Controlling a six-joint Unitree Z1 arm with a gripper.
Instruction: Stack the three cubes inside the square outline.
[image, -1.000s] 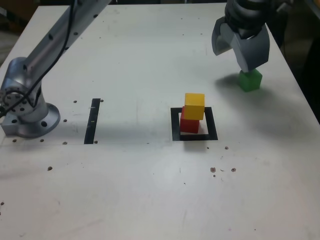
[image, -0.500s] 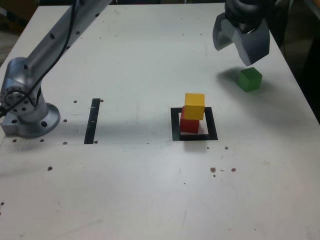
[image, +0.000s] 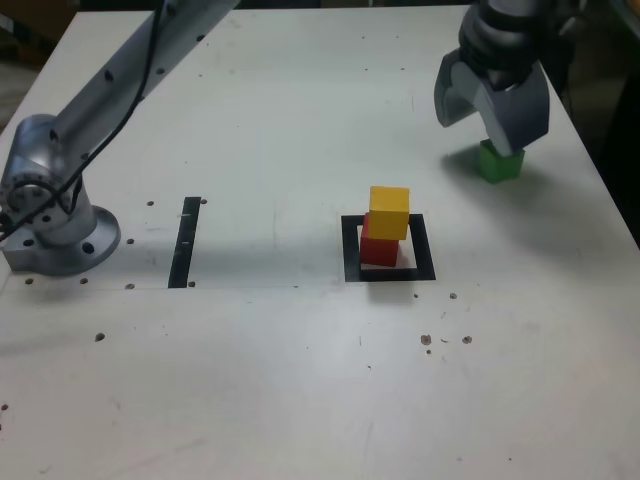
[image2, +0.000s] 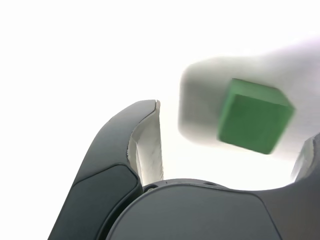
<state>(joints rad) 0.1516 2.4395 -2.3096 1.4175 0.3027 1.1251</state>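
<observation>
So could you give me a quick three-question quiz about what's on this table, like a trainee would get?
1. True or false: the yellow cube sits on the red cube.
2. Which cube lies outside the square outline?
3. The gripper fingers are: A open, B shut on the green cube.

Key: 1 true. 2 the green cube. 3 A.

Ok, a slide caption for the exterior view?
Open gripper poised over green cube; yellow cube on red cube inside the square outline.
</observation>
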